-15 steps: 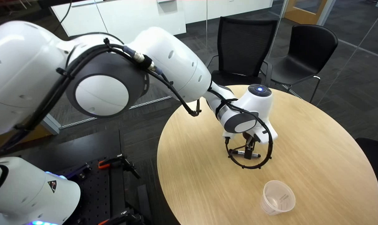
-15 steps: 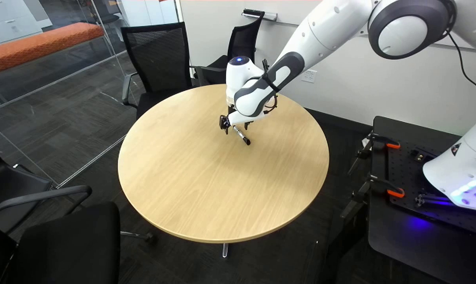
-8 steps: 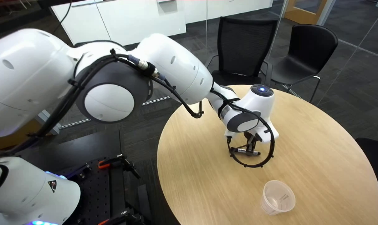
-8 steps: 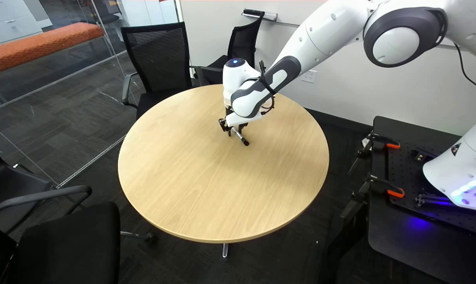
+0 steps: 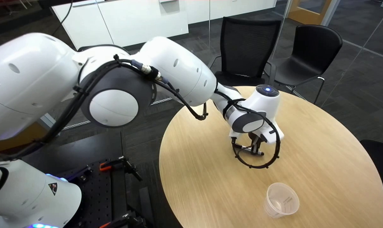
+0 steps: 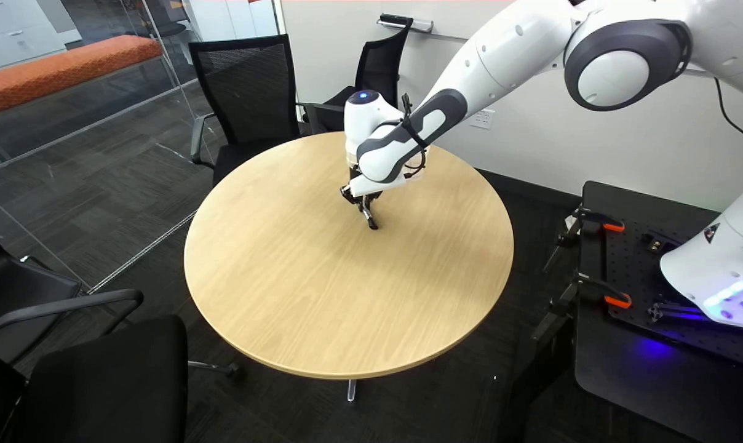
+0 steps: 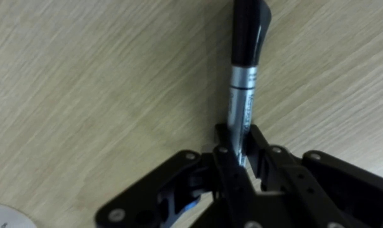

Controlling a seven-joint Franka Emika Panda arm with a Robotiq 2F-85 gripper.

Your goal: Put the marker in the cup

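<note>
The marker (image 7: 242,104), silver-bodied with a black cap, is pinched between the two black fingertips of my gripper (image 7: 238,134) in the wrist view. Its capped end points away from the gripper; the other end is hidden behind the fingers. In both exterior views the marker (image 6: 368,215) is low over the round wooden tabletop, below the gripper (image 5: 255,149); I cannot tell whether it still touches the wood. The clear plastic cup (image 5: 282,201) stands upright on the table, apart from the gripper. Part of the cup (image 7: 7,217) shows in the wrist view's lower left corner.
The round table (image 5: 204,180) has a curved edge all round. Black chairs (image 6: 245,92) stand close to it. A dark stand (image 6: 642,363) with clamps carries the robot base. A black cable loop (image 5: 275,155) hangs beside the gripper.
My gripper has gone from open to shut on the marker. The marker has turned slightly between the fingers, and the arm has shifted a little.
</note>
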